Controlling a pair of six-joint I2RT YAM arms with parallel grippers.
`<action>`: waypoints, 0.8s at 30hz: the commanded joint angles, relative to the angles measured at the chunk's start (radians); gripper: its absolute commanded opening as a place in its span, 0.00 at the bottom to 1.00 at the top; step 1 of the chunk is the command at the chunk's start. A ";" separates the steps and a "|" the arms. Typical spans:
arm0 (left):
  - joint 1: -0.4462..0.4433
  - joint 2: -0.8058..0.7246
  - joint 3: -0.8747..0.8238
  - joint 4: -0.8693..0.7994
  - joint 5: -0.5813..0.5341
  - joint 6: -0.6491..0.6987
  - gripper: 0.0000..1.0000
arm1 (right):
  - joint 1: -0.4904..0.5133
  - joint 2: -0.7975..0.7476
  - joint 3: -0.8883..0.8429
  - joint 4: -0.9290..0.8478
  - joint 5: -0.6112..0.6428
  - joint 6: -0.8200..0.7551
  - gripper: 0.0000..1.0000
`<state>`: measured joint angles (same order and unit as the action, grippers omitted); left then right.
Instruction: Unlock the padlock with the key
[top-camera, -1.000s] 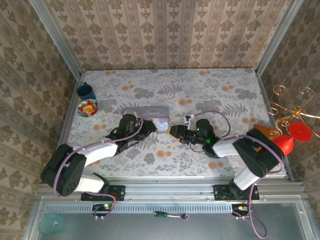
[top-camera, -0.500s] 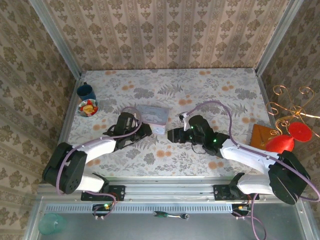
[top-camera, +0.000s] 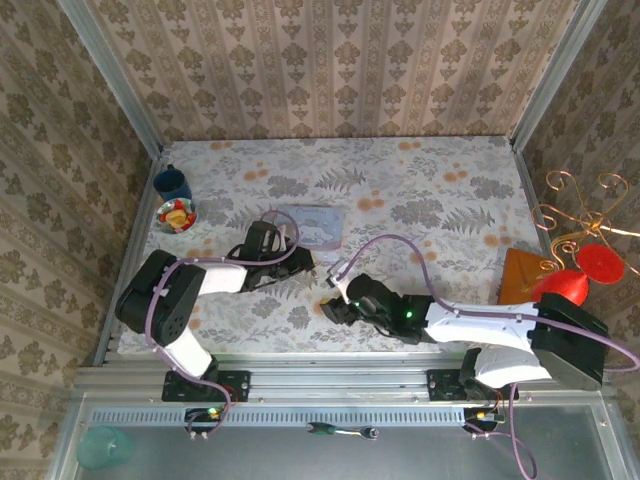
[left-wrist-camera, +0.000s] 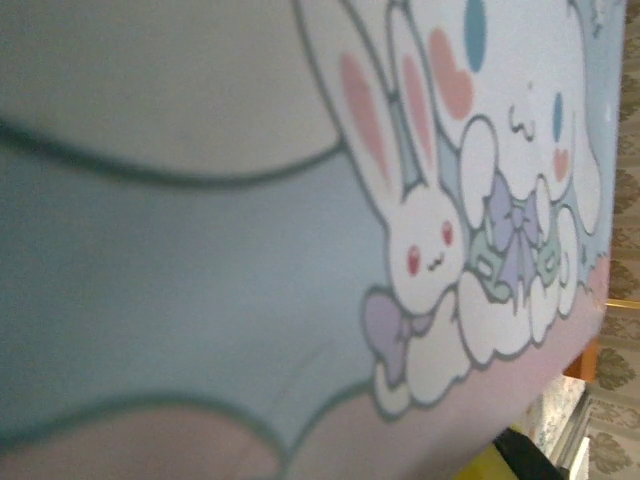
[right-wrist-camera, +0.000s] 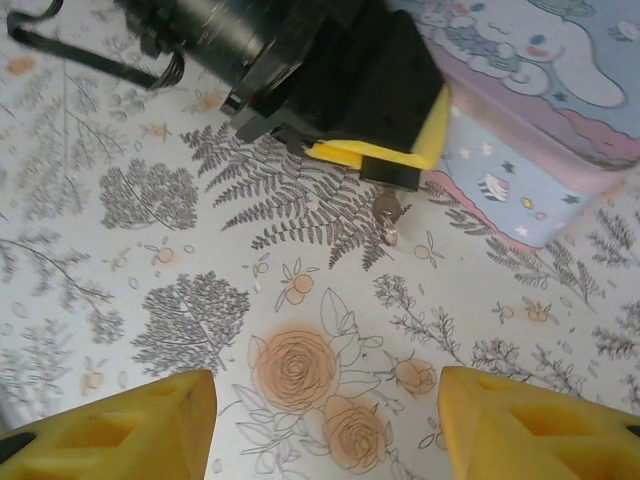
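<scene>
A small metal key (right-wrist-camera: 388, 215) sticks out from the tip of my left gripper (right-wrist-camera: 385, 170), which looks shut on the key's head just above the flowered table. From above, my left gripper (top-camera: 300, 262) sits against the near left corner of a pastel cartoon tin box (top-camera: 315, 225). The tin's bunny lid (left-wrist-camera: 420, 230) lies close under the left wrist camera. My right gripper (top-camera: 332, 305) is a little nearer than the key, open, with both yellow fingers (right-wrist-camera: 110, 425) apart and nothing between them. I see no padlock; it is hidden or out of view.
A blue cup (top-camera: 172, 183) and a small bowl of fruit (top-camera: 177, 215) stand at the far left. At the right edge are a red funnel-like object (top-camera: 570, 285), an orange board (top-camera: 522, 270) and a gold wire stand (top-camera: 585, 215). The tin box (right-wrist-camera: 540, 120) blocks the space beyond the key.
My right gripper has drawn back from the left gripper's tip, toward the near edge. The left gripper stays by the tin's corner while its arm has folded closer.
</scene>
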<state>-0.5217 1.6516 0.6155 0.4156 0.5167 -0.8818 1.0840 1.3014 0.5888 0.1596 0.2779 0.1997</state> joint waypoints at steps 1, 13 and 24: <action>0.008 0.023 -0.019 0.140 0.094 -0.039 0.00 | 0.034 0.054 -0.028 0.141 0.131 -0.103 0.62; 0.009 0.022 -0.053 0.253 0.171 -0.112 0.00 | 0.057 0.293 -0.068 0.489 0.248 -0.187 0.59; 0.008 -0.004 -0.078 0.301 0.178 -0.148 0.00 | 0.028 0.449 -0.090 0.800 0.348 -0.406 0.49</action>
<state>-0.5152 1.6730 0.5488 0.6582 0.6445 -0.9985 1.1252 1.7191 0.5045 0.8116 0.5652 -0.1146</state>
